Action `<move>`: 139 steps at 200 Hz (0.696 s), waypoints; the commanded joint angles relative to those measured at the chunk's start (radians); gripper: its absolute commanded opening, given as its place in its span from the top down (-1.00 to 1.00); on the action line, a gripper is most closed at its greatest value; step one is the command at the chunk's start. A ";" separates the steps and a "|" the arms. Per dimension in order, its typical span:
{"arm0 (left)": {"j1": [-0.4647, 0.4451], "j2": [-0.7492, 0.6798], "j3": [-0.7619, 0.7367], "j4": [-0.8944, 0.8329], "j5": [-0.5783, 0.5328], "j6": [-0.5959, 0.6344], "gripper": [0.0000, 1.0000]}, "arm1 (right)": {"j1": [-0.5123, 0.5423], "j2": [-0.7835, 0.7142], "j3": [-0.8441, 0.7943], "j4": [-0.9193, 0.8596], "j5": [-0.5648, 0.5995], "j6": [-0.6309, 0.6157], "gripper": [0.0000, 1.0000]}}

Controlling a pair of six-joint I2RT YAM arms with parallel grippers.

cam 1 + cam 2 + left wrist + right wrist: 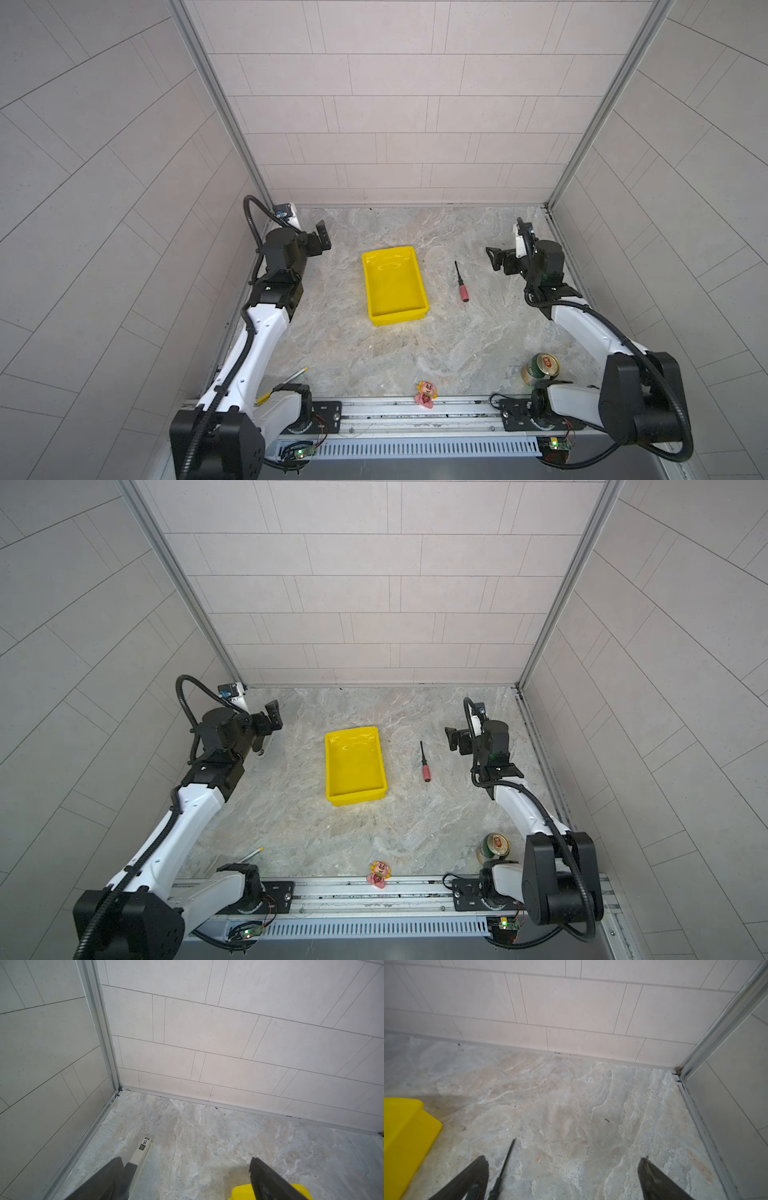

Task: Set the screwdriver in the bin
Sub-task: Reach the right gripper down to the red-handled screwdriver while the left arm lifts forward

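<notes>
Red-handled screwdriver (461, 282) lies at the yellow bin's (397, 318) 3 o'clock, untouched; your right gripper (563, 1160) gapes wide and empty, pickup and drop left.

light: we see bright, even light from above | glare: white streaks inside the bin (388, 266) | shadows: faint, soft | edges: side walls (83, 208) run straight in both top views | focus: we find the gripper fingers blurred in the right wrist view
</notes>
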State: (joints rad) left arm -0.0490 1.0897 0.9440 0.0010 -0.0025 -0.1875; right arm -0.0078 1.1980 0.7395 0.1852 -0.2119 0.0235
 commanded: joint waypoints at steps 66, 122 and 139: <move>-0.037 0.351 0.434 -0.549 0.259 -0.152 -1.00 | 0.039 -0.113 0.265 -0.711 0.075 0.165 -0.99; -0.121 0.432 0.466 -0.622 0.199 -0.052 -1.00 | 0.127 0.063 0.325 -0.808 -0.048 0.244 -0.99; -0.124 0.429 0.445 -0.614 0.196 -0.071 -1.00 | 0.199 0.146 0.387 -0.842 0.018 0.247 -0.99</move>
State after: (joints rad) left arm -0.1745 1.5337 1.4124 -0.5831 0.2058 -0.2600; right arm 0.1120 1.2613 1.0546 -0.5636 -0.2146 0.2401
